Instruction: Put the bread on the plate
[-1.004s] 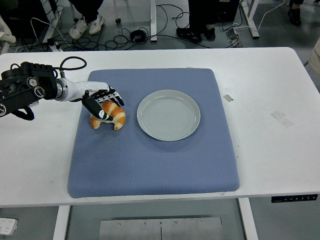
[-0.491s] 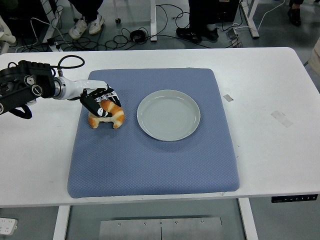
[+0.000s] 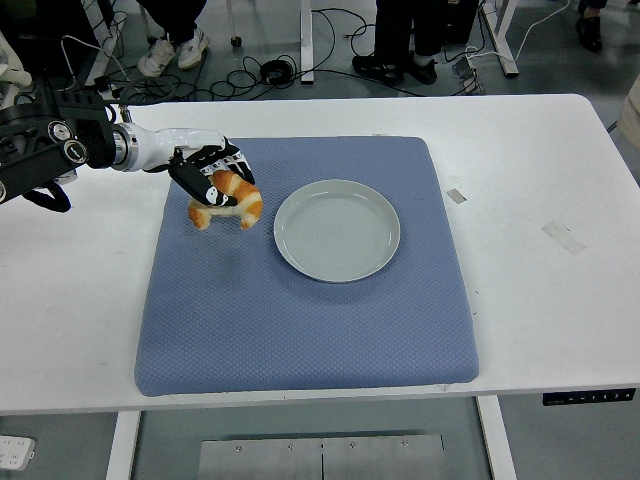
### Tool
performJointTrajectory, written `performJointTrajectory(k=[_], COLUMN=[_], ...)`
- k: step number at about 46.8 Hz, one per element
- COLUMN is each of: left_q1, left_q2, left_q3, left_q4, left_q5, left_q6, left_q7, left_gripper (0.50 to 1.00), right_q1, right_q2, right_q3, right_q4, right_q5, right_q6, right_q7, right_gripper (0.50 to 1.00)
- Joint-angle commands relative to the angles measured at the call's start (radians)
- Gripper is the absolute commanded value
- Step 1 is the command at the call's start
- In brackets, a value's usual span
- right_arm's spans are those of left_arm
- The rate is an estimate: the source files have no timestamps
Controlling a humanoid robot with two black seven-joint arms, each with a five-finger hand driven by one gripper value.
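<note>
Hand: left hand [image 3: 207,172] is closed on the bread, fingers wrapped over its top; arm enters from the left edge.
Right hand: not seen in frame.
Bread: croissant-type bread [image 3: 229,198] is held up off the mat [image 3: 300,330]; a faint shadow is seen on the mat below it, so it's judged airborne, not resting.
Position: bread is just left of the plate [image 3: 337,231], not over it yet, apart from the rim.
Plate: nothing is seen on it; sits mid-mat.
Done: pickup and lift, by the look of it.
Left: bread to be carried right over the plate, lowered, released.
Progress: approx. halfway, judged from the layout.
</note>
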Motion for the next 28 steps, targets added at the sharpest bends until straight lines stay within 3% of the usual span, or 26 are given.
performJointTrajectory(k=[1, 28], left_q1=[-0.003, -0.012], left_q2=[-0.028, -0.151], left_q3=[-0.002, -0.006], left_q4=[0.0, 0.025], left_q5=[-0.001, -0.004], left_q6=[0.0, 0.038], left_q7=[0.001, 0.001], left_gripper=[0.586, 0.587], right_q1=[0.0, 0.0], right_q2=[0.0, 0.0], right_q3=[0.0, -0.002], right_q4=[0.0, 0.0], right_q5=[0.0, 0.0], right_q6=[0.0, 0.0], right_q7=[0.0, 0.0], right_gripper=[1.0, 1.0])
